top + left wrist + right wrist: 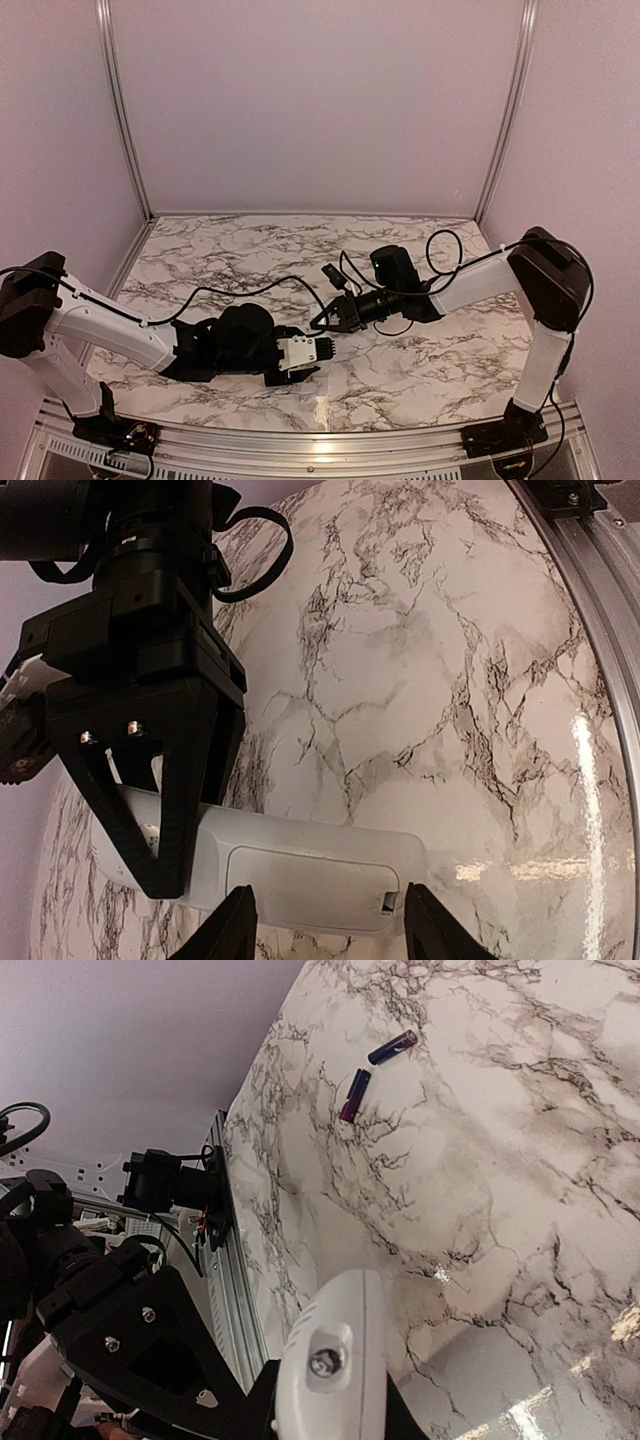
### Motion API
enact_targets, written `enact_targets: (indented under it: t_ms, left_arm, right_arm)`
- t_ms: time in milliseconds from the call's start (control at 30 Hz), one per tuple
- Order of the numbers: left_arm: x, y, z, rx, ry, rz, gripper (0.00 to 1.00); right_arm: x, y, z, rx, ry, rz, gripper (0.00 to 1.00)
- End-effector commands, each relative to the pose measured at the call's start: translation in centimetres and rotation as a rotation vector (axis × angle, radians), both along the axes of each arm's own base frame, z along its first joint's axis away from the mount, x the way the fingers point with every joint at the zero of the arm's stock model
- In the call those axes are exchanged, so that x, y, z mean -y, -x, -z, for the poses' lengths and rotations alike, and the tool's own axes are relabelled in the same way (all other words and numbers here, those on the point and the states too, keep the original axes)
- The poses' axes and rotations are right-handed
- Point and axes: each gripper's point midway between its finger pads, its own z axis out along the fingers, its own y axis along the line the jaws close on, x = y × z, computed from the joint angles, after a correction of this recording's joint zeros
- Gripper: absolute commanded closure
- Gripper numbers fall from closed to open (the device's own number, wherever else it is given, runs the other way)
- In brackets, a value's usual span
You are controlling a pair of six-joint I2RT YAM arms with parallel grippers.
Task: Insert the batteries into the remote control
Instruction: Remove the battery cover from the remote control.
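Note:
The white remote control (320,865) hangs just above the marble table, its back and closed battery cover facing the left wrist camera. My right gripper (328,1410) is shut on one end of it, seen in the top view near the table's middle (322,322). My left gripper (330,925) sits at the remote's lower edge with its jaws apart. They straddle the cover, and the remote runs on past one finger instead of sitting pinched between them. Two batteries (392,1047) (354,1095), dark with purple ends, lie side by side on the table farther off.
The marble table (430,360) is walled by plain panels at the back and sides. A metal rail (600,630) runs along its near edge. Black cables (250,290) trail from both wrists across the surface.

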Motion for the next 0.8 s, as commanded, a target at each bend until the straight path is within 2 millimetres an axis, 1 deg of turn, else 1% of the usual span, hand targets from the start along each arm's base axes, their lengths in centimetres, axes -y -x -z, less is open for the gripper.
enact_targets:
  t_ms: [0, 267, 667, 767]
  left_arm:
    - [0.7, 0.3, 0.8, -0.004, -0.040, 0.027, 0.47]
    - [1.0, 0.2, 2.0, -0.014, -0.074, 0.034, 0.47]
    - [1.1, 0.3, 3.5, -0.022, -0.120, 0.045, 0.47]
    - [1.0, -0.1, 3.9, -0.009, -0.137, 0.030, 0.47]
  right_arm:
    - [-0.3, 0.5, 0.8, -0.003, 0.000, -0.011, 1.00]
    - [-0.1, 0.9, 1.5, -0.012, 0.010, -0.019, 1.00]
    - [-0.1, 1.1, 1.5, -0.015, 0.005, -0.033, 1.00]
    - [-0.2, 1.2, 1.4, -0.014, 0.002, -0.037, 1.00]
